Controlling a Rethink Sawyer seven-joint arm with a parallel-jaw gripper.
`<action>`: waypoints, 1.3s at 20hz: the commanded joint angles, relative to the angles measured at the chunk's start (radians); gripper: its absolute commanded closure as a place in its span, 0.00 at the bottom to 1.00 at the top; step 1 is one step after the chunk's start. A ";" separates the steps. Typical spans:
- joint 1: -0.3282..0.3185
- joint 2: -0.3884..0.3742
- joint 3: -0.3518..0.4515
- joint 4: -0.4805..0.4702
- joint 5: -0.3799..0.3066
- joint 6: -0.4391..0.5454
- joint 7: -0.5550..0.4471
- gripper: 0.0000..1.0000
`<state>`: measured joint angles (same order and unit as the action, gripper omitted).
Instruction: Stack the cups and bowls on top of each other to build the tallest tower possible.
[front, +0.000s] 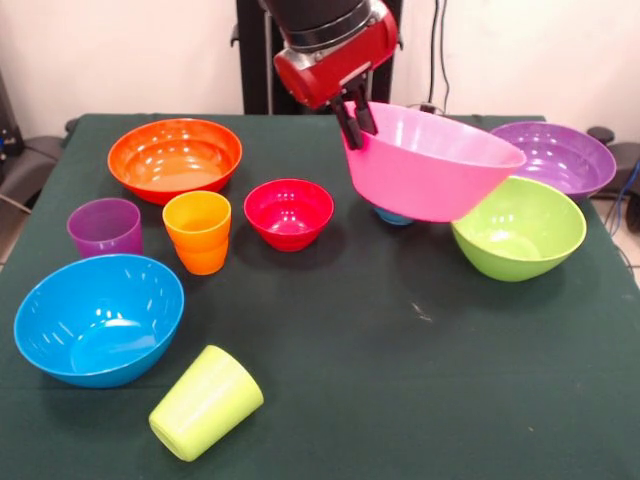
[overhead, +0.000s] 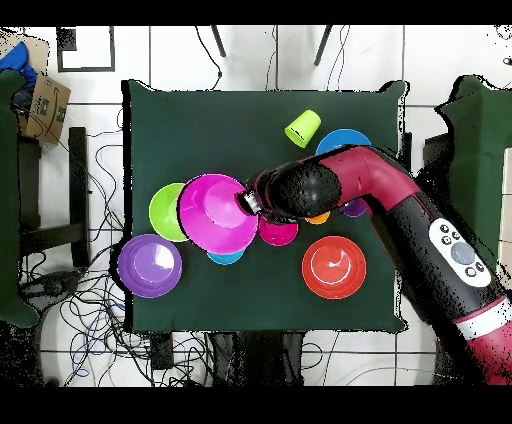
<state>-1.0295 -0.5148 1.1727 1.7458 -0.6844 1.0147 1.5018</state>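
Observation:
My gripper (front: 355, 118) is shut on the near-side rim of the big pink bowl (front: 430, 165) and holds it tilted above the table. The small light blue bowl (front: 393, 216) peeks out beneath it. In the overhead view the gripper (overhead: 243, 200) sits at the pink bowl's (overhead: 215, 210) right rim. The small red bowl (front: 288, 212), the orange cup (front: 198, 230) and the purple cup (front: 105, 228) stand at centre left. The lime cup (front: 205, 402) lies on its side at the front. No tower of nested bowls is in view.
The orange bowl (front: 175, 158) sits at the back left and the blue bowl (front: 98, 318) at the front left. The lime green bowl (front: 518, 228) and the purple bowl (front: 555, 155) sit at the right, close to the pink bowl.

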 joint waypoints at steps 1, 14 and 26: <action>0.004 0.024 -0.093 -0.075 -0.049 0.051 -0.274 1.00; 0.049 0.083 -0.080 -0.200 -0.054 0.116 -0.398 1.00; 0.067 0.137 -0.077 -0.277 -0.052 0.120 -0.557 1.00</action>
<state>-1.0031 -0.4032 1.1679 1.5591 -0.6844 1.0164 1.3306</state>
